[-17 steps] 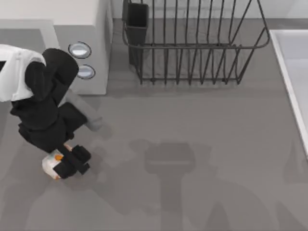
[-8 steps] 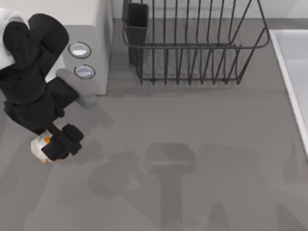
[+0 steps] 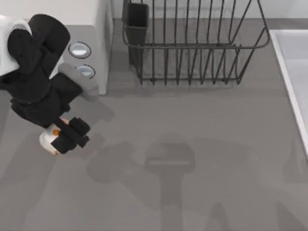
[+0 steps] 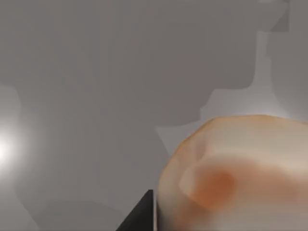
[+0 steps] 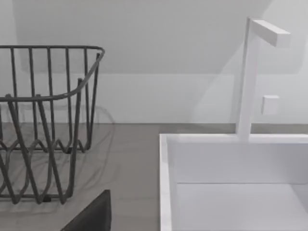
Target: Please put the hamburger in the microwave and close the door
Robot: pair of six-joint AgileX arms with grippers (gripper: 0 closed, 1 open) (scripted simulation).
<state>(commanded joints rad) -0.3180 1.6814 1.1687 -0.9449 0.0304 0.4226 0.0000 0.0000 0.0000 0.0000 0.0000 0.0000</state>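
My left gripper is shut on the hamburger, a whitish lump with orange patches, in front of the microwave at the table's left. In the left wrist view the hamburger looms close over grey table, beside one dark finger. The microwave's two silver knobs face the table just beyond my black left arm. The arm covers the microwave's front, so the door is hidden. A dark edge of my right gripper shows in the right wrist view.
A black wire rack with a dark cup stands to the right of the microwave. A white sink runs along the right edge, with its tap behind. Open grey table lies in the middle and front.
My left gripper has carried the hamburger away from the front of the table toward the microwave, first leftward, then slightly back to the right. The left arm has swung closer to the knobs.
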